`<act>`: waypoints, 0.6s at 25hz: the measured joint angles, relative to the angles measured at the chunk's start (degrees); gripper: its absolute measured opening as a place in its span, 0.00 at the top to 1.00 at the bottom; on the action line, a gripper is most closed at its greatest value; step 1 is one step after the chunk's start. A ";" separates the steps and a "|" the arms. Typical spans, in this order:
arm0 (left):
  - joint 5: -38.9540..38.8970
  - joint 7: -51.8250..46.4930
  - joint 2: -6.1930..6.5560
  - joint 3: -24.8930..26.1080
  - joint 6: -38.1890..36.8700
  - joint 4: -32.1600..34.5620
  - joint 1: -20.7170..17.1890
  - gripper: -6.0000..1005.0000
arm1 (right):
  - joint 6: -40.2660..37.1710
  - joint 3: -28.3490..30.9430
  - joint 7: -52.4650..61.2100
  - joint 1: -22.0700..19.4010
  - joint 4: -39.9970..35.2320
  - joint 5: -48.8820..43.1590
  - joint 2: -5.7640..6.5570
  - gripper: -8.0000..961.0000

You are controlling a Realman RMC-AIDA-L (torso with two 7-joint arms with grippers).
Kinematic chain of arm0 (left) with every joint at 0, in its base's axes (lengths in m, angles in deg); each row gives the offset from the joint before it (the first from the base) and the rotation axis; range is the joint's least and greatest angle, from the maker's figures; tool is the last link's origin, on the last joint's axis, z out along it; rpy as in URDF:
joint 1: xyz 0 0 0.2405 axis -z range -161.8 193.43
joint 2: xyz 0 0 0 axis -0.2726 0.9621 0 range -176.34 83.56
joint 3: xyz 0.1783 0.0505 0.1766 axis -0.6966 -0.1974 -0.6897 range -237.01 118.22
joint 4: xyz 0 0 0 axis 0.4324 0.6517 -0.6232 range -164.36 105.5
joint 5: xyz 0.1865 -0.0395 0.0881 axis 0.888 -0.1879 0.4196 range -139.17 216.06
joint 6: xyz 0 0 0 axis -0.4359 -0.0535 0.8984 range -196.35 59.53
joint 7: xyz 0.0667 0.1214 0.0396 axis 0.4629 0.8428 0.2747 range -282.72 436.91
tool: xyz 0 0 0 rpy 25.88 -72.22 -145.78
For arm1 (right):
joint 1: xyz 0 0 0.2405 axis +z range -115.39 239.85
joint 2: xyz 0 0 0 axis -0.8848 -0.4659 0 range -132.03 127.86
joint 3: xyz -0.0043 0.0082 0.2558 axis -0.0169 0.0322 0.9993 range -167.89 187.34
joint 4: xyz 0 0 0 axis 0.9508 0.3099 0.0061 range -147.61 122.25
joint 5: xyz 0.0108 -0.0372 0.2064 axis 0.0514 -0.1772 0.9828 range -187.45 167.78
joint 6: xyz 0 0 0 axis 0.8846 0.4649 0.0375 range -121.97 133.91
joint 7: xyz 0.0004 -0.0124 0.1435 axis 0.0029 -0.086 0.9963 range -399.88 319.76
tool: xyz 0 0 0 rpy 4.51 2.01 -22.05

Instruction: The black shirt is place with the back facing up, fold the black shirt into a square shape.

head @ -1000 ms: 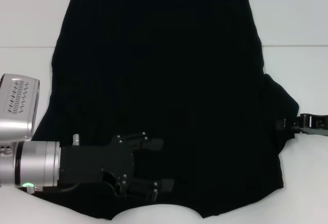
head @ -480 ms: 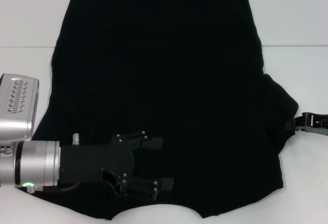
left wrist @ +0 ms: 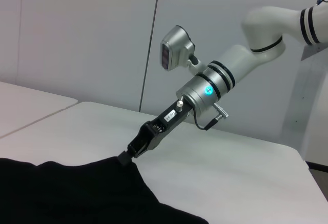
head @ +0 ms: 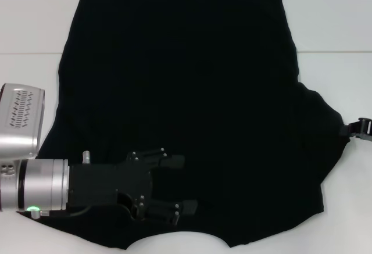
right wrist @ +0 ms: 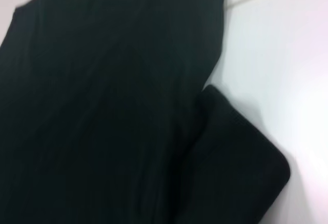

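Left gripper (head: 181, 185) sat in the lower left of the head view, hanging over the near part of the shirt with its two black fingers spread apart and nothing between them. Behind it you could see the chunky silver wrist and the pale camera housing at the left edge of the frame.

Going by size though: the white tabletop (head: 337, 21) filled the whole background, with a faint seam line running across it about a third of the way down. The black shirt (head: 186, 103) was spread flat on it and took up most of the head view, from the top edge of the frame down to the bottom, plain black side up, no lettering showing. Its right sleeve stuck out to a point toward the right edge of the frame.

Right gripper (head: 359, 128) was way over at the right edge of the head view, just at the tip of that sleeve. From the left wrist view you could see it (left wrist: 129, 155) pinched closed on the sleeve's edge, the fabric lifted a little into a peak where it was held, with the silver arm slanting up behind it. The right wrist view was basically all black cloth (right wrist: 113, 111) plus a bit of white tabletop on one side.
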 joint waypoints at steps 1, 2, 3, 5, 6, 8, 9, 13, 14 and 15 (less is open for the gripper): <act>-0.04 0.00 0.00 0.00 -0.06 0.00 -0.01 0.06 | -0.03 0.83 -0.54 -0.21 0.00 0.01 0.01 0.99; -0.09 -0.01 -0.01 0.01 -0.09 0.00 -0.03 0.06 | -0.05 1.30 -0.84 -0.35 0.00 0.02 0.01 0.99; -0.12 -0.01 -0.03 0.01 -0.11 0.00 -0.07 0.06 | -0.11 1.91 -1.19 -0.53 0.00 0.04 0.02 0.99; -0.16 -0.02 -0.09 0.01 -0.12 0.00 -0.14 0.06 | -0.60 3.21 -2.05 -1.00 0.00 0.06 0.01 0.99; -0.16 -0.01 -0.11 0.01 -0.10 0.00 -0.18 0.06 | -0.94 3.85 -2.42 -1.23 -0.05 0.08 -0.01 0.99; -0.17 -0.02 -0.15 0.01 -0.08 0.00 -0.23 0.06 | -1.64 5.25 -3.24 -1.85 -0.26 0.23 -0.15 0.99; -0.18 -0.02 -0.16 0.01 -0.09 0.00 -0.25 0.06 | -2.01 5.96 -3.66 -2.25 -0.41 0.56 -0.26 0.99; -0.19 -0.02 -0.13 0.01 -0.42 0.00 -0.26 0.06 | -2.96 7.47 -5.04 -4.05 -0.61 2.36 -0.46 0.99; -0.19 -0.02 -0.13 0.01 -0.46 0.00 -0.26 0.06 | -3.20 7.70 -5.40 -4.62 -0.64 2.79 -0.52 0.99; -0.17 -0.02 -0.12 -0.03 -0.47 0.00 -0.26 0.06 | -3.34 7.90 -5.72 -5.03 -0.66 3.05 -0.57 0.99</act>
